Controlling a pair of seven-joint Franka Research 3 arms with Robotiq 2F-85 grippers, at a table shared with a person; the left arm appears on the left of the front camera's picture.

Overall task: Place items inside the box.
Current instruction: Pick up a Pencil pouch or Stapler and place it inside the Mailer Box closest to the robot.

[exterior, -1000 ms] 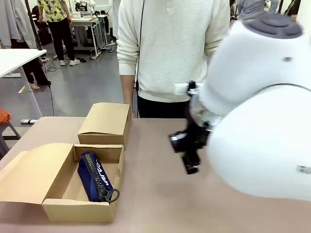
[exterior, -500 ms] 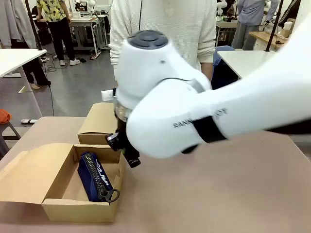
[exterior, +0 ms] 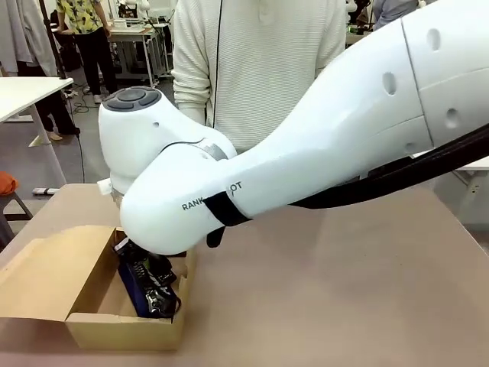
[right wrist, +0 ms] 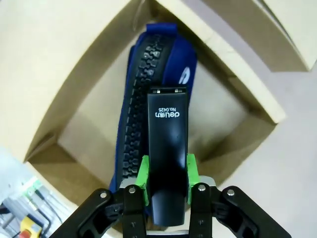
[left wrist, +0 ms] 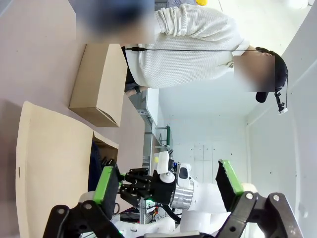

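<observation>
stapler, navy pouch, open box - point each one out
stapler (right wrist: 167, 144), right wrist view, its black top face
navy pouch (right wrist: 173, 59), right wrist view, blue fabric beside the zip
open box (exterior: 114, 333), front view, its front wall

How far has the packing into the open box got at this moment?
Done: the navy zip pouch lies inside the open box. In hand: the right gripper holds a black stapler over the pouch, between the box walls. Left: letting the stapler go. The left gripper is open and holds nothing.
</observation>
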